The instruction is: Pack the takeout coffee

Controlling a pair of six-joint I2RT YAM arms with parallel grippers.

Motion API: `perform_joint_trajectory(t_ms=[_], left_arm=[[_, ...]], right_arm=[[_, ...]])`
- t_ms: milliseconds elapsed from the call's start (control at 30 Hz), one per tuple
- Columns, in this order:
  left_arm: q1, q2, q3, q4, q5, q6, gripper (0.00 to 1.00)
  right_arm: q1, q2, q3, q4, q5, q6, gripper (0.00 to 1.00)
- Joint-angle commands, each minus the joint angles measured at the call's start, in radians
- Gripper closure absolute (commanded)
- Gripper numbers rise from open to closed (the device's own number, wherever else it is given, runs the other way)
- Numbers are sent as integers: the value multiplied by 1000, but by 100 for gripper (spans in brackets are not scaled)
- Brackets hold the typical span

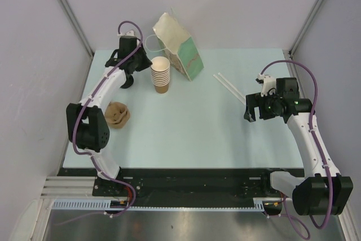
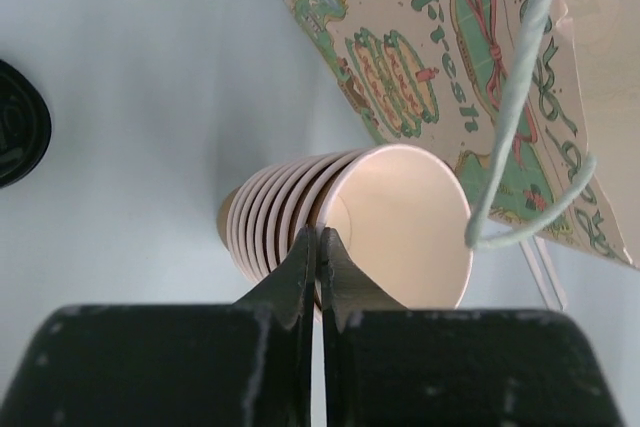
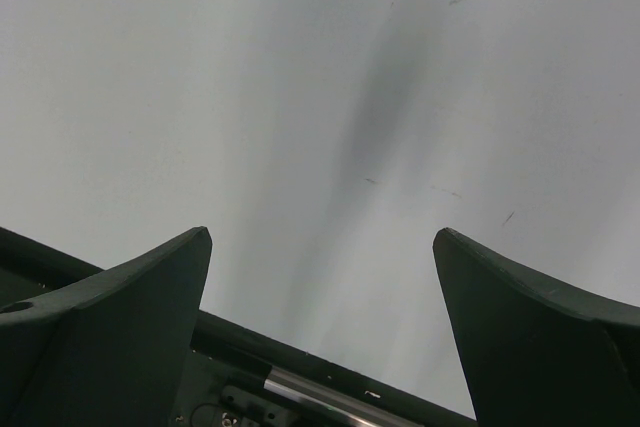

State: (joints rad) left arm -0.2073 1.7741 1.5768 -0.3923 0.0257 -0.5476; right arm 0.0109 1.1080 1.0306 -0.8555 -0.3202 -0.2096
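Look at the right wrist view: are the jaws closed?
No, the right gripper has its jaws standing wide apart, with only bare table showing in the gap between them.

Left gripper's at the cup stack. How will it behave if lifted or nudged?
The stack of cups stands tall and narrow, so a nudge probably tips it. The left gripper seems pinched on the top cup rim; thin paper likely flexes, and nested cups may cling together.

You have brown cups (image 1: pixel 161 75) with cream insides, a black lid (image 2: pixel 14 135), a cream paper bag (image 1: pixel 179 46) printed in green with red ribbon, a brown pulp carrier (image 1: pixel 117 114) and a pale mint table (image 1: pixel 186 128).
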Motion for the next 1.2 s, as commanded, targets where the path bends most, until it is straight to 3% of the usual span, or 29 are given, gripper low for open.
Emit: perform_joint_trajectory(t_ms=[0, 300, 767, 1167], left_arm=[[-4, -99, 19, -39, -3, 8, 100], [20, -151, -14, -85, 34, 9, 100], [138, -260, -207, -16, 270, 11, 100], [171, -343, -270, -25, 332, 87, 100]], right_arm=[[-3, -7, 31, 13, -2, 16, 0], [-5, -14, 31, 12, -8, 16, 0], [-3, -25, 46, 18, -65, 0, 0], [187, 128, 236, 47, -134, 1, 0]])
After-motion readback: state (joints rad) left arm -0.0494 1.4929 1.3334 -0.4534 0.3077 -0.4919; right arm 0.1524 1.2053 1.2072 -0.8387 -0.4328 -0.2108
